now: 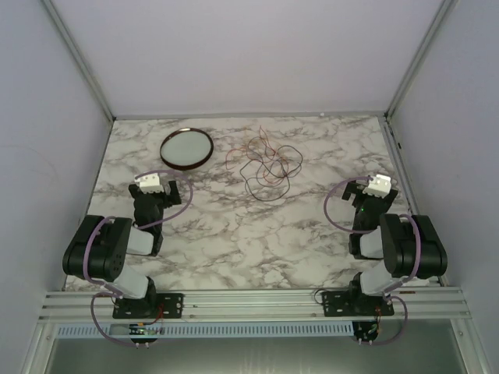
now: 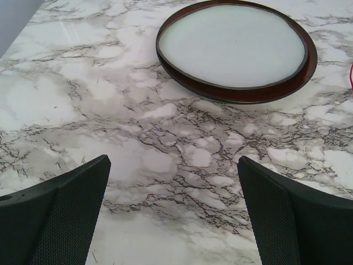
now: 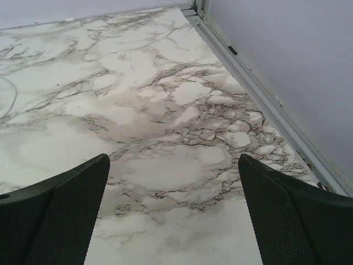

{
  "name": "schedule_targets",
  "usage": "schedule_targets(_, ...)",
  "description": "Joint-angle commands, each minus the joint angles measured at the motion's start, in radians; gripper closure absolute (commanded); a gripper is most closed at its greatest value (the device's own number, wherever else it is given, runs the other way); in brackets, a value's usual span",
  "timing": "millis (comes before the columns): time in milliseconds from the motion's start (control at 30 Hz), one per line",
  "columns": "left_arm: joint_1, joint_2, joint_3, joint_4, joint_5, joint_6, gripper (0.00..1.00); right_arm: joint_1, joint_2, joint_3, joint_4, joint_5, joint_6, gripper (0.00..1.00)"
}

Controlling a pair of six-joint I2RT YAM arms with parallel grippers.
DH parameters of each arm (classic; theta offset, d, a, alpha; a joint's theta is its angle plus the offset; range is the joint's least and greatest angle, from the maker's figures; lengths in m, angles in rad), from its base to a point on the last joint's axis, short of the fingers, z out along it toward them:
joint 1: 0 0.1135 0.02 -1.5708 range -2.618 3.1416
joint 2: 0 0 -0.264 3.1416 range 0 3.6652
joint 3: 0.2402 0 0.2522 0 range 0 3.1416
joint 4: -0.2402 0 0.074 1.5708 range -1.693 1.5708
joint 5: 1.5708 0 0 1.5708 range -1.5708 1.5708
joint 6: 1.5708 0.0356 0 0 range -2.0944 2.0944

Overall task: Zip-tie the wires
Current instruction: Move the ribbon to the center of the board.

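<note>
The wires (image 1: 265, 164) lie as a loose tangle of thin red and dark loops on the marble table (image 1: 257, 234), right of centre towards the back. My left gripper (image 1: 153, 185) stands open at the left, well short of them, with nothing between its fingers. In the left wrist view the left gripper (image 2: 173, 160) has its jaws wide apart over bare marble, and a sliver of red wire (image 2: 351, 74) shows at the right edge. My right gripper (image 1: 378, 185) is open at the right, away from the tangle. In the right wrist view the right gripper (image 3: 174, 157) is also empty over bare marble.
A round dark-rimmed dish (image 1: 187, 148) with a pale inside sits at the back left, just ahead of the left gripper; its rim (image 2: 242, 98) fills the top of the left wrist view. An aluminium rail (image 3: 259, 94) and wall bound the table's right side.
</note>
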Motion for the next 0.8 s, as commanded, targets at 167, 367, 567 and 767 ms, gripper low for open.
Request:
schedule_targets(167, -0.001, 0.001, 0.015, 0.015, 0.008, 0.011, 0.00, -0.003, -0.083, 0.069, -0.108, 0.013, 0.013, 0.01)
schedule_targets(367, -0.001, 0.000, 0.015, 0.014, 0.010, 0.011, 0.00, -0.002, -0.261, 0.184, -0.498, -0.016, 0.049, 0.01)
schedule_targets(567, -0.003, -0.129, 0.083, -0.204, -0.032, 0.002, 0.00, 0.017, -0.399, 0.350, -0.927, -0.116, 0.191, 0.01)
schedule_targets(767, -0.003, -0.299, 0.411, -0.885, -0.103, -0.270, 0.00, 0.156, -0.433, 0.413, -1.124, -0.210, 0.256, 0.01)
